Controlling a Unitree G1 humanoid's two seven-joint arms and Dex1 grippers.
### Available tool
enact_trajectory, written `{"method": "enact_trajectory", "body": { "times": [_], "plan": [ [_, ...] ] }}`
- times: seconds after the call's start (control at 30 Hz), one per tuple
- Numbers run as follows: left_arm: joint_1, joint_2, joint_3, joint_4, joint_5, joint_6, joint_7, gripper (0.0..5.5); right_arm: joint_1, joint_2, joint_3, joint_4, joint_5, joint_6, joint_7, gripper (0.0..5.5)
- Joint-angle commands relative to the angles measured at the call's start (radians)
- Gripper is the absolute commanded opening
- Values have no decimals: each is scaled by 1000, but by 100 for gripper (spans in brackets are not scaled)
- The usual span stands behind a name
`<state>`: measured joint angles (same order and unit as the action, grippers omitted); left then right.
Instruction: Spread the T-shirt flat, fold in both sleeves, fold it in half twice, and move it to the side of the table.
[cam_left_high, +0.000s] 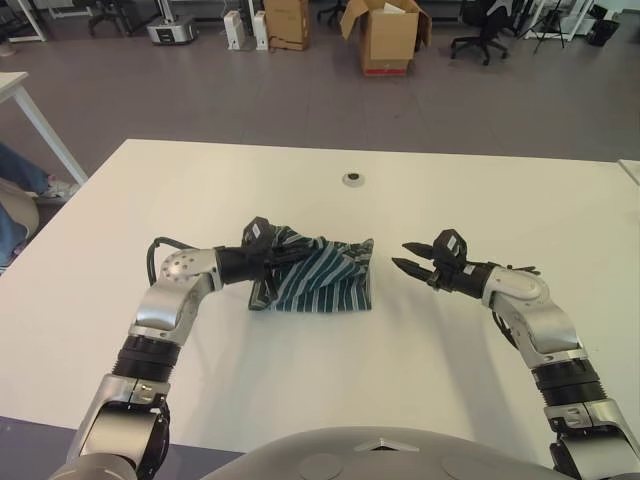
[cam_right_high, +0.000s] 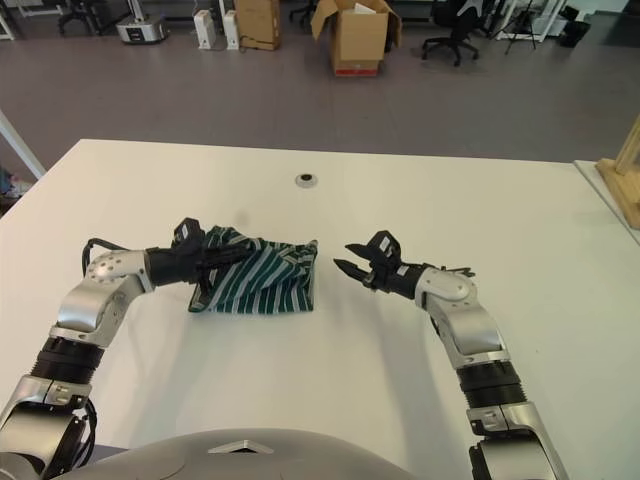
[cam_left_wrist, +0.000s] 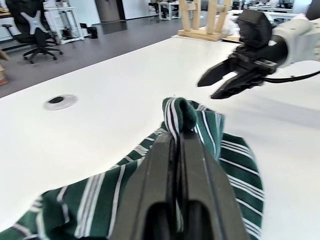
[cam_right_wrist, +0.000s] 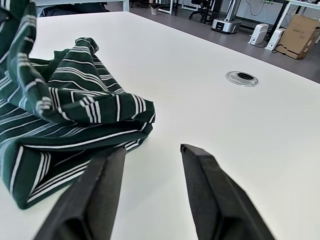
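Green, white-striped T-shirt (cam_left_high: 325, 278) lies bunched in a rough fold mid-surface (cam_left_high: 300, 385). Left end effector (cam_left_high: 296, 256) pinches a raised fold of it. Right end effector (cam_left_high: 399, 255) is spread, just beside its right edge, apart.

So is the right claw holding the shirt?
No, the right claw is open beside the shirt, with bare table between them.

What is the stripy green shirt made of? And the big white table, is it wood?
The green T-shirt with white stripes looks like soft knit cloth, likely cotton: it slumps in loose folds. The white rectangular table has a smooth, plain top, probably laminate or paint; no wood grain shows.
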<state>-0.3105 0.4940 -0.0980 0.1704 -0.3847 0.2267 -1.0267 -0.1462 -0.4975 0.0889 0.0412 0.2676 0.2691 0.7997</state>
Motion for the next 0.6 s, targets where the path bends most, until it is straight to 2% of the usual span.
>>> {"method": "enact_trajectory", "body": {
  "times": [0.03, 0.17, 0.27, 0.4, 0.5, 0.53, 0.6],
  "plan": [
    [-108, 16, 27, 274, 123, -143, 80, 4, 6, 6, 6, 4, -16, -5, -3, 206],
    [-179, 22, 21, 567, 250, -315, 176, 4, 13, 9, 11, -1, -17, -7, -4, 206],
    [-199, 0, 28, 673, 276, -392, 190, 4, 11, 10, 11, -7, -11, 0, 0, 206],
    [-179, -28, 54, 664, 228, -420, 116, 75, 8, 11, 6, -9, -8, -6, -3, 206],
    [-212, -8, 147, 699, 196, -454, 201, 121, 17, 13, 3, -16, -6, -6, -8, 206],
    [-219, 7, 167, 714, 207, -488, 239, 121, 18, 15, 4, -16, -7, -6, -11, 206],
    [-219, 54, 145, 679, 357, -680, 414, 121, 15, 23, 3, -13, -8, -9, -21, 206]
  ]
}}
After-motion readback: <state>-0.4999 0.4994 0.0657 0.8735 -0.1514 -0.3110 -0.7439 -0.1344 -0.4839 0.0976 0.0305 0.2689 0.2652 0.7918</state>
